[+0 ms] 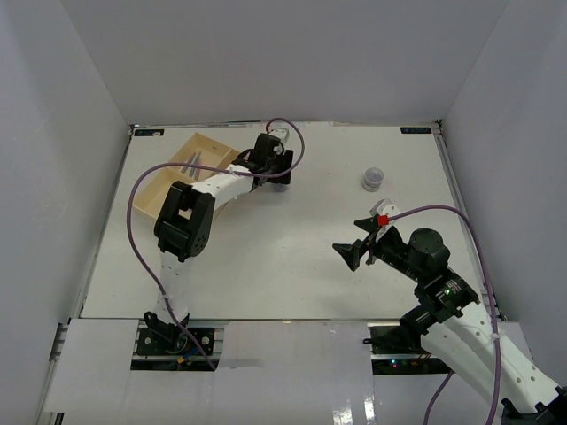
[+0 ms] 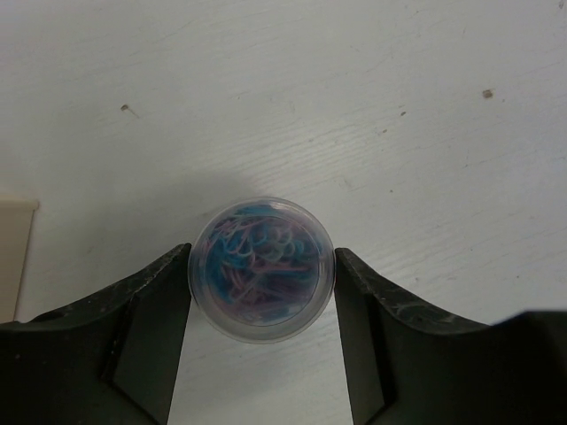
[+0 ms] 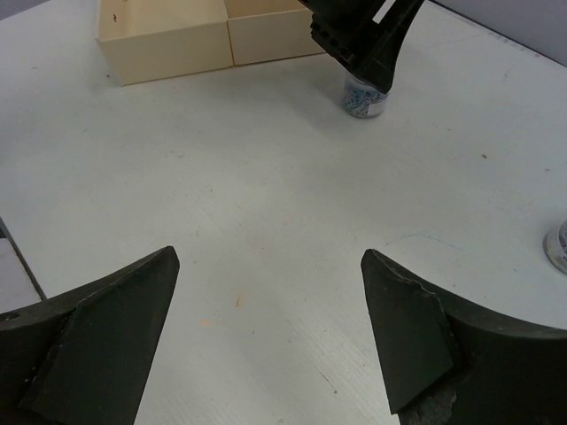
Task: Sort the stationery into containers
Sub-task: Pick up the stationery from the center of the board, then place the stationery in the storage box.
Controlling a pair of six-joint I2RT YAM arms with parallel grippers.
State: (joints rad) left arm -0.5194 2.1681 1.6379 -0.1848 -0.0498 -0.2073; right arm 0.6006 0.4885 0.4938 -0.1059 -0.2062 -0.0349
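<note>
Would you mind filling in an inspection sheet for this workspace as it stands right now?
Surface: white table, with a few small specks and faint marks.
Job's things: cream tray at the far left, with thin grey items in one compartment; clip jar held just above the table beside the tray; second jar upright and alone, further right.
Clutter: nothing seen.
Grippers: left gripper is around the clip jar, with fingers against both its sides; right gripper is open and empty above the table.
Cables: left cable and right cable, both purple, the left one looping over the tray, the right one clear of the job's things.
Surroundings: plain grey walls on three sides.
</note>
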